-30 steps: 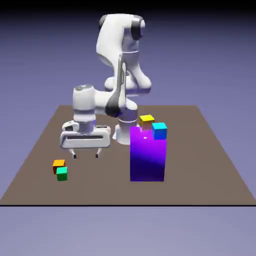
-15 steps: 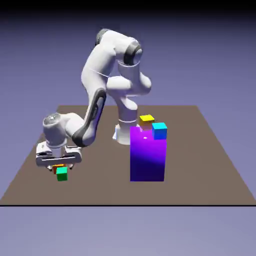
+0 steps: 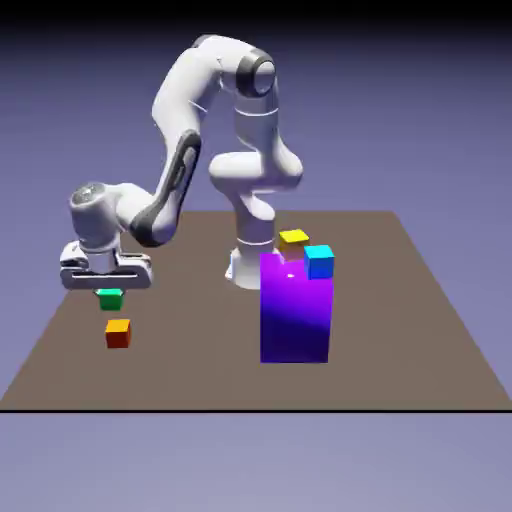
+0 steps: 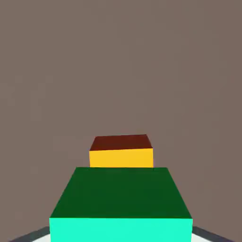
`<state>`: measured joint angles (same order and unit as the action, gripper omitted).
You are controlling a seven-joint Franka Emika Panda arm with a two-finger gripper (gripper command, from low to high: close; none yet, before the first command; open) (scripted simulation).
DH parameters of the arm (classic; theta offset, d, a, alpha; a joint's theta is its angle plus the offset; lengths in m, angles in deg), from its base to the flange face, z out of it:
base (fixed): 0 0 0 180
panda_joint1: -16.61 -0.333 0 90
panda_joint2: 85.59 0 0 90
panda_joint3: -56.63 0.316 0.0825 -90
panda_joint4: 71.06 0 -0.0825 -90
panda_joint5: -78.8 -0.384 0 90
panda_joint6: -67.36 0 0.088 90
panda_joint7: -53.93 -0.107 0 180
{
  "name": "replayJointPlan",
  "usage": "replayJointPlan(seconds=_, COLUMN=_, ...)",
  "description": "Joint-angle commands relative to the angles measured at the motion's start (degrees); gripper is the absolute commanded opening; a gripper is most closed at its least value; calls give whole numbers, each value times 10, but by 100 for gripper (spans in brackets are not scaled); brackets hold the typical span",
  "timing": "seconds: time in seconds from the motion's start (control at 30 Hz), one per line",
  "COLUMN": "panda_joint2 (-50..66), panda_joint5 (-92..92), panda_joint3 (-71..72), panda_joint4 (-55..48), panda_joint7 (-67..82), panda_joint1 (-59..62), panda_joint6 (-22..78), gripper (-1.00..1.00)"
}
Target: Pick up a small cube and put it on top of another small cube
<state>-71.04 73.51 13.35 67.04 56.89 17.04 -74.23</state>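
The white two-finger gripper (image 3: 109,292) is seen at the exterior view's left, lifted above the brown tabletop (image 3: 400,330), and it is closed on the tiny green cube with a lighter mint-green top face (image 3: 110,299), which hangs just under the hand and is clear of the surface. Just below it in that view, resting on the tabletop, the small red cube with an orange top (image 3: 118,333) is seen, apart from the green cube and not touching it. In the hand view the tiny green cube (image 4: 121,203) fills the lower part of the frame, large, with only slivers of the grey gripper parts showing at the bottom corners; the small red cube with an orange top (image 4: 121,151) is seen beyond it against bare tabletop (image 4: 121,61). Well apart, towards the exterior view's right, a tall purple block (image 3: 295,308) is stood upright on the tabletop. A small cyan-blue cube (image 3: 319,261) is seen at its upper right corner and a small yellow-topped cube (image 3: 293,240) behind it; whether either touches the block cannot be told. The white arm (image 3: 185,150) is arched over from its base beyond the block.
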Motion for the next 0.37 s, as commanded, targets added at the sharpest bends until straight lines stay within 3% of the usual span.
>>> replayJointPlan(seconds=0.0, panda_joint2=21, panda_joint5=-20, panda_joint3=18, panda_joint4=1, panda_joint7=13, panda_joint1=15, panda_joint6=-19, gripper=-100)
replayJointPlan(seconds=0.1, panda_joint2=82, panda_joint5=-80, panda_joint3=71, panda_joint4=4, panda_joint7=54, panda_joint1=61, panda_joint6=-75, gripper=-100)
replayJointPlan(seconds=0.13, panda_joint2=82, panda_joint5=-80, panda_joint3=71, panda_joint4=4, panda_joint7=54, panda_joint1=61, panda_joint6=-75, gripper=100)
replayJointPlan(seconds=0.33, panda_joint2=-21, panda_joint5=21, panda_joint3=-18, panda_joint4=-1, panda_joint7=-14, panda_joint1=-15, panda_joint6=18, gripper=100)
